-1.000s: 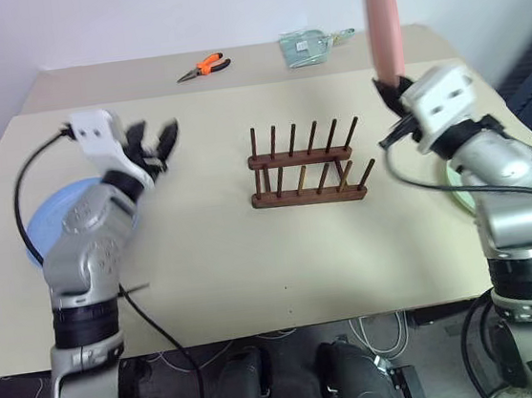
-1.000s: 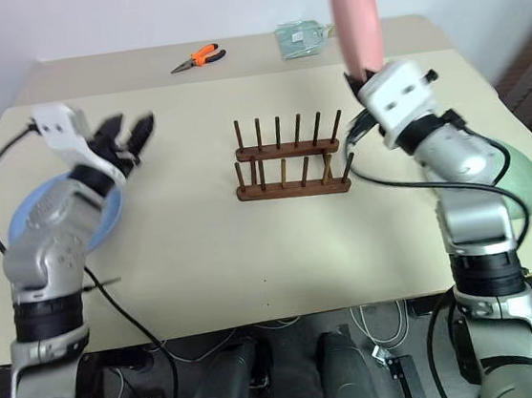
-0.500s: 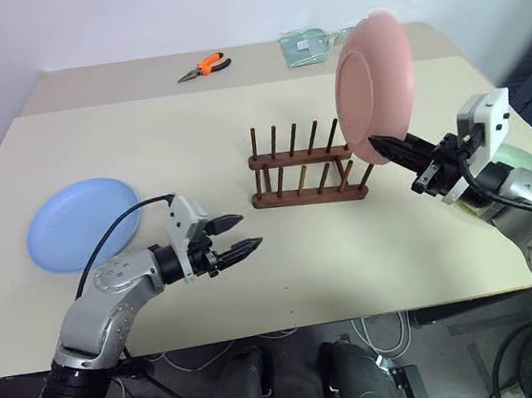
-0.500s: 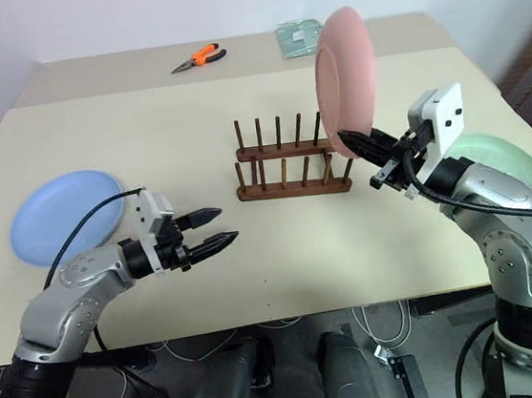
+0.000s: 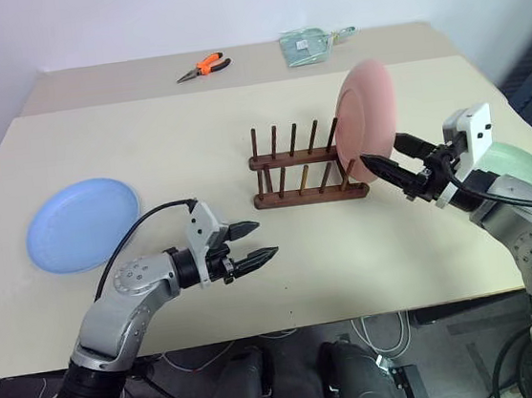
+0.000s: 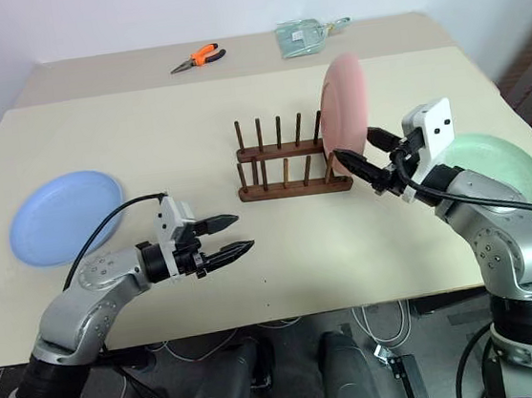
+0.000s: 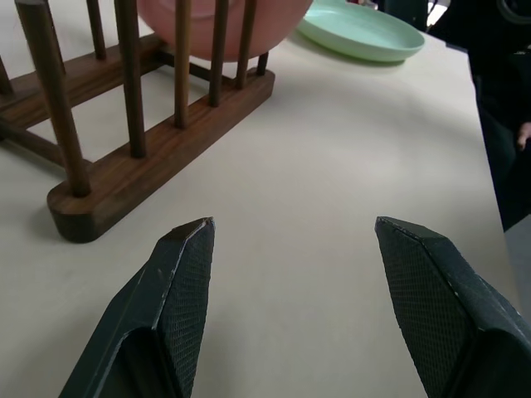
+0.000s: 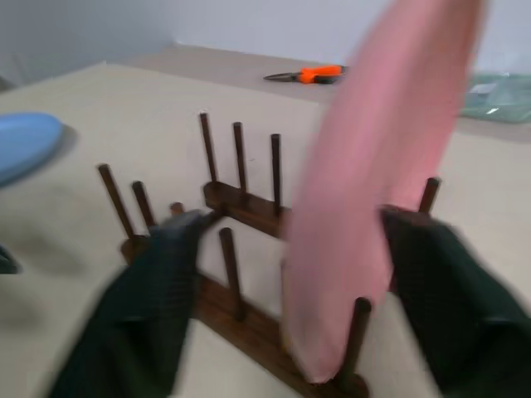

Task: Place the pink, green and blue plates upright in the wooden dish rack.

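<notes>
the pink plate is standing upright in the end slot of the wooden dish rack, the right gripper is gaping wide around its rim, the left gripper is hovering open and empty, and the unsupported plate is risking tipping if nudged.

My bench is a pale beige top, with a second slab butted against its far edge. On it, the blue plate lies flat near the left edge. The wooden dish rack stands near the middle. The green plate lies flat by the right edge. Orange pliers and a clear packet lie on the far slab.
</notes>
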`<action>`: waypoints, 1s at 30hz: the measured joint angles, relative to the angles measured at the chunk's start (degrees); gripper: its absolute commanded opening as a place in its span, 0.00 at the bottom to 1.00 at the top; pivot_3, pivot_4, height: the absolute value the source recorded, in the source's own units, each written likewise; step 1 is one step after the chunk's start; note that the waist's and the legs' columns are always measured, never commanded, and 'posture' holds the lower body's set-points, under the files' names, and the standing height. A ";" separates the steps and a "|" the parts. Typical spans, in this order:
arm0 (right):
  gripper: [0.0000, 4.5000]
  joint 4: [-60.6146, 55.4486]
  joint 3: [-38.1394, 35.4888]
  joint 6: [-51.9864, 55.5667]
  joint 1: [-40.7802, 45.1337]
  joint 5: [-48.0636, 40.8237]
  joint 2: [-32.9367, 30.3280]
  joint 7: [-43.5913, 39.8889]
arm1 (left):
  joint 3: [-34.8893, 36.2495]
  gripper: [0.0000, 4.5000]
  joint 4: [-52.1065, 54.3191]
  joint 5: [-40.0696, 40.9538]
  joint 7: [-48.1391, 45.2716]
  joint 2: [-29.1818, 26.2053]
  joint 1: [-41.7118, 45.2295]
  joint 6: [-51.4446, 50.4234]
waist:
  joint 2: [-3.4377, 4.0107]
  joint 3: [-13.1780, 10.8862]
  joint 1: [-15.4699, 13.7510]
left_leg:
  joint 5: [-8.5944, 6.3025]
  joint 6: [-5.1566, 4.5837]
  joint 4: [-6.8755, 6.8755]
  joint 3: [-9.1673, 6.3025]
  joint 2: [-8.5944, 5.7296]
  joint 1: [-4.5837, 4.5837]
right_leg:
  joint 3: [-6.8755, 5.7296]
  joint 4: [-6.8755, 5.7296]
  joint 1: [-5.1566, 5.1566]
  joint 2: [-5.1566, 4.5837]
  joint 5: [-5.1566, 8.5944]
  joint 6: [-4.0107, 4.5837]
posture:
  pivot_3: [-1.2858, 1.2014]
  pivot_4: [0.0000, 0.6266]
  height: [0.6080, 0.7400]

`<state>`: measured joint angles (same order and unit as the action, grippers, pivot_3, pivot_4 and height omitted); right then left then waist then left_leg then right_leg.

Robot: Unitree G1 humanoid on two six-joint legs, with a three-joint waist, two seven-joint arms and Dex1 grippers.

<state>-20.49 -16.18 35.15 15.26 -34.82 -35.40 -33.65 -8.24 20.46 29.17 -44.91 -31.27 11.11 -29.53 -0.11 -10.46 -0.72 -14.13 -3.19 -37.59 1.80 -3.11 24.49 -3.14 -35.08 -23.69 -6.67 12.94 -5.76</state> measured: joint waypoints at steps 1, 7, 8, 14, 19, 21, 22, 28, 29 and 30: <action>0.79 0.06 -0.07 -0.99 0.16 0.46 -0.10 -0.09 | 0.00 0.71 0.00 -0.08 0.00 0.01 0.00 0.00 | 0.00 0.00 0.00 | 0.00 0.00 0.00 0.00 0.00 0.00 | 0.00 0.00 0.00 0.00 0.00 0.00 | 0.52 0.24 1.00; 0.79 -0.57 -5.81 -1.56 -4.47 -0.89 -7.12 -5.66 | 0.10 0.71 -0.03 -0.44 -0.12 0.20 -0.86 0.01 | 0.02 -0.01 -0.46 | -0.03 -0.10 -0.01 -0.01 -0.02 0.02 | -0.03 0.10 0.06 -0.02 0.00 -0.02 | 0.52 0.24 1.00; 0.79 -0.54 -7.08 -1.54 -6.12 -0.85 -8.43 -6.70 | 0.07 0.71 -0.05 -0.45 -0.20 0.21 -1.04 0.01 | 0.02 -0.01 -0.43 | -0.03 -0.11 -0.02 -0.01 -0.02 0.03 | -0.03 0.10 0.07 -0.03 0.00 -0.02 | 0.52 0.24 1.00; 0.79 5.35 -5.44 -9.31 -18.58 13.21 -16.71 -9.32 | -0.11 0.71 -1.56 -1.39 -1.31 0.59 -0.88 0.41 | 0.08 0.03 0.06 | -0.04 -0.10 -0.11 0.03 -0.02 0.00 | -0.03 0.09 0.09 -0.05 0.02 -0.02 | 0.52 0.24 1.00; 0.79 18.71 1.73 -15.88 -18.15 29.71 -18.62 -0.68 | -1.28 0.71 -3.60 -2.92 -2.11 2.10 1.10 1.68 | 0.14 0.05 0.01 | -0.03 -0.11 -0.13 0.06 -0.01 0.02 | -0.04 0.08 0.04 -0.05 0.02 -0.02 | 0.52 0.24 1.00; 0.67 21.44 3.35 -17.68 -16.87 32.90 -18.55 1.47 | -1.62 0.71 -4.15 -3.50 -2.38 2.34 1.20 1.75 | 0.17 0.05 0.06 | -0.02 -0.13 -0.13 0.08 -0.02 0.01 | -0.03 0.06 0.05 -0.03 0.02 -0.03 | 0.52 0.24 1.00; 0.60 22.69 4.06 -18.15 -16.08 34.44 -18.55 2.45 | -1.70 0.71 -4.27 -3.65 -2.41 2.59 1.37 1.80 | 0.16 0.04 0.01 | -0.02 -0.13 -0.16 0.07 -0.01 0.01 | -0.05 0.05 0.06 -0.03 0.02 -0.03 | 0.52 0.24 1.00; 0.01 25.68 6.36 -19.15 -13.59 36.97 -16.83 4.41 | -1.73 0.71 -4.26 -3.94 -2.45 2.75 1.21 2.36 | 0.21 0.02 -0.07 | -0.05 -0.18 -0.21 0.07 -0.01 0.02 | -0.05 0.05 0.10 -0.04 0.02 -0.04 | 0.52 0.24 1.00; 0.01 25.73 6.38 -19.17 -12.87 37.01 -16.68 4.62 | -1.73 0.71 -4.25 -3.96 -2.42 2.75 0.95 2.36 | 0.23 0.01 -0.06 | -0.05 -0.18 -0.22 0.07 -0.02 0.02 | -0.05 0.05 0.09 -0.04 0.02 -0.04 | 0.52 0.24 1.00; 0.01 25.42 6.22 -19.12 -11.93 37.01 -16.67 5.09 | -1.74 0.71 -4.24 -3.97 -2.41 2.75 0.78 2.36 | 0.26 0.00 -0.01 | -0.05 -0.18 -0.22 0.07 -0.02 0.02 | -0.05 0.04 0.09 -0.03 0.02 -0.04 | 0.52 0.24 1.00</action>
<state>4.93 -9.96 16.04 3.33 2.19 -52.06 -28.56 -9.98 16.22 25.20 -47.32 -28.51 11.89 -27.17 0.15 -10.46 -0.73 -14.19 -3.37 -37.82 1.88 -3.13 24.51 -3.18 -35.04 -23.60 -6.70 12.95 -5.80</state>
